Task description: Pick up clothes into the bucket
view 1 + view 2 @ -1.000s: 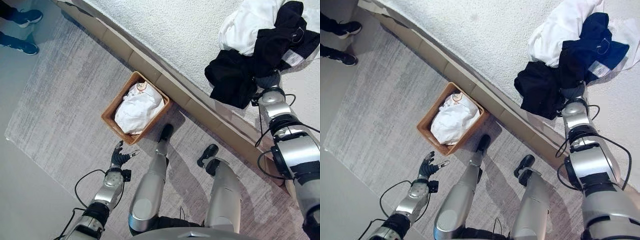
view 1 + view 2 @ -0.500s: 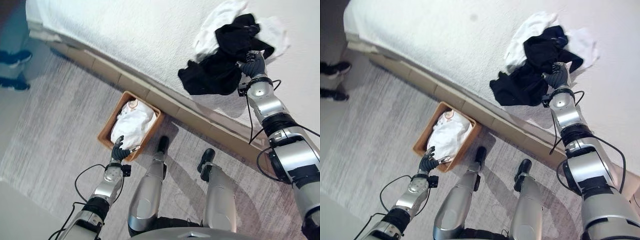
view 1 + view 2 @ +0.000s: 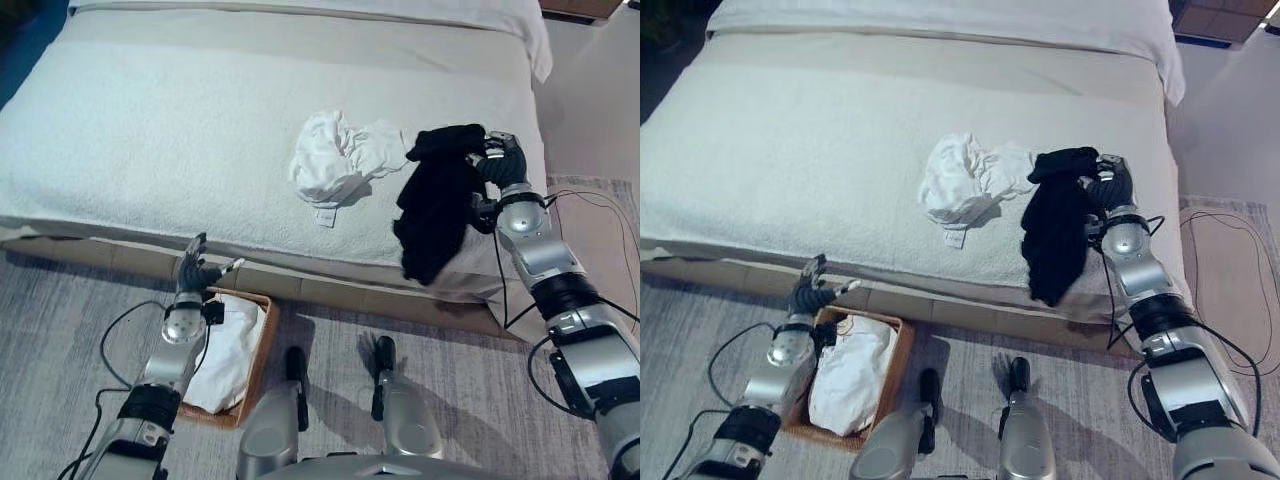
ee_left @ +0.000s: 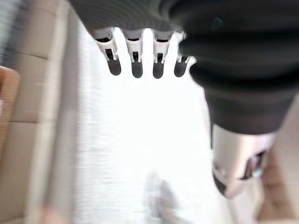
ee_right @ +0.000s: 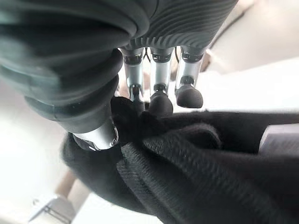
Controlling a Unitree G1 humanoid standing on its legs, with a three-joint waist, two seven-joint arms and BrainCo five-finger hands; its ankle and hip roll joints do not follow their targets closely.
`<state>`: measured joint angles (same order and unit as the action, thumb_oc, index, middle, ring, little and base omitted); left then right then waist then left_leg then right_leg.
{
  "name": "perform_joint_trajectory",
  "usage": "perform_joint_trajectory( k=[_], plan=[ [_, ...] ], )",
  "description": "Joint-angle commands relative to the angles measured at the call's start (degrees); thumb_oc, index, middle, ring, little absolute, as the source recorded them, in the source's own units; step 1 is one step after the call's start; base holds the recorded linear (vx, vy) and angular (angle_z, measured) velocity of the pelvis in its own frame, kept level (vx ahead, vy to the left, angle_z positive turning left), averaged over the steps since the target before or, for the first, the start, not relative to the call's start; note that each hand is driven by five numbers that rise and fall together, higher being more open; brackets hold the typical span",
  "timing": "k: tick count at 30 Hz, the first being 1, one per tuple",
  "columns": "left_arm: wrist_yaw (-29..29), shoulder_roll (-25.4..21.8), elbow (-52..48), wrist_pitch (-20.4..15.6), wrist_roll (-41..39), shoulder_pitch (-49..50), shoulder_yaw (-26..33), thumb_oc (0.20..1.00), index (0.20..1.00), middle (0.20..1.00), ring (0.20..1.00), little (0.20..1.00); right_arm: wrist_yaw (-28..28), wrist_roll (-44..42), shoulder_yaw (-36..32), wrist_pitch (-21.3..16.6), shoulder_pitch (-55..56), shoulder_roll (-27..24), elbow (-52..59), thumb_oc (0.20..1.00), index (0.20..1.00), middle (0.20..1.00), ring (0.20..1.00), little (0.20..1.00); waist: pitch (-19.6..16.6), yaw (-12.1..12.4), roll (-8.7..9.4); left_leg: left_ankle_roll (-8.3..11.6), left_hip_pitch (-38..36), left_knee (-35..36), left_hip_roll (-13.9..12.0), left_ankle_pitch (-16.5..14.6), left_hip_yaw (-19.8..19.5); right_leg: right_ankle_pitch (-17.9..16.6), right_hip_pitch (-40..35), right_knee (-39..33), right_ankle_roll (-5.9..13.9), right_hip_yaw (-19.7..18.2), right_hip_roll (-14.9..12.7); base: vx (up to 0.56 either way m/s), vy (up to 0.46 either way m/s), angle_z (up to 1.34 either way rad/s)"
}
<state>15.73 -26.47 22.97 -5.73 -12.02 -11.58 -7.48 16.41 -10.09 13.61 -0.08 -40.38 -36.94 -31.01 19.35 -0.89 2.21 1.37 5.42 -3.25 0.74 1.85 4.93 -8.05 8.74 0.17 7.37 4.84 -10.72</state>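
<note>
Black cloth, a dark garment, is bunched in the curled fingers of the right hand near the foot-side edge of the bed, toward its right corner; the right wrist view shows the fingertips and thumb pinching a thick fold of it. Most of the garment hangs down onto the bed top while its top is held at the hand. A white garment lies crumpled on the bed just beside the black one, untouched. The bucket, here a brown woven basket, sits on the grey rug against the bed's base toward the left corner, already holding a white garment. The left hand hovers above the basket's far rim with fingers straight and spread, holding nothing. The step in hand looks like the carry of the black garment: it is gripped but well apart from the basket. The next move calls for passing the garment to the left hand above the bed, the left closing on it before the right lets go.
</note>
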Motion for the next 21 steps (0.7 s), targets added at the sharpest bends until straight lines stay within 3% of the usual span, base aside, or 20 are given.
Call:
perform_joint_trajectory(
  k=[1,6,21],
  plan=[
    [-1.0,-2.4,-4.3,-2.1,2.6,-2.4,-1.0,1.000,1.000,1.000,1.000,1.000,0.4,1.9,-2.5,-4.2,-4.5,-3.2,5.3,0.200,0.200,0.200,0.200,0.200,-5.8,0.6,1.44,-0.04,-0.4,-2.3,0.5,-5.5,-0.8,5.6,-1.0,4.5,3.26,1.2,-0.1,0.05,-0.017,-0.22],
    [-2.6,-1.5,-9.9,-1.3,4.4,-5.0,-3.4,1.000,1.000,1.000,1.000,1.000,-1.7,2.6,-2.5,-3.8,-2.4,-3.0,10.8,0.200,0.200,0.200,0.200,0.200,-9.3,-0.2,1.83,0.08,-3.7,-1.3,0.1,-6.0,-0.4,6.1,-4.6,3.4,3.12,1.6,0.2,0.08,-0.023,-0.11],
    [-12.4,-1.2,-13.2,0.1,5.1,-21.2,-20.5,1.000,1.000,1.000,1.000,1.000,-13.1,-4.5,7.9,-3.3,-7.8,-5.4,22.5,0.200,0.200,0.200,0.200,0.200,-15.8,-2.9,2.27,0.93,-9.4,1.4,-1.5,-6.1,1.0,6.8,-10.7,-0.4,2.62,1.4,1.8,0.04,-0.011,-0.03]
  ],
)
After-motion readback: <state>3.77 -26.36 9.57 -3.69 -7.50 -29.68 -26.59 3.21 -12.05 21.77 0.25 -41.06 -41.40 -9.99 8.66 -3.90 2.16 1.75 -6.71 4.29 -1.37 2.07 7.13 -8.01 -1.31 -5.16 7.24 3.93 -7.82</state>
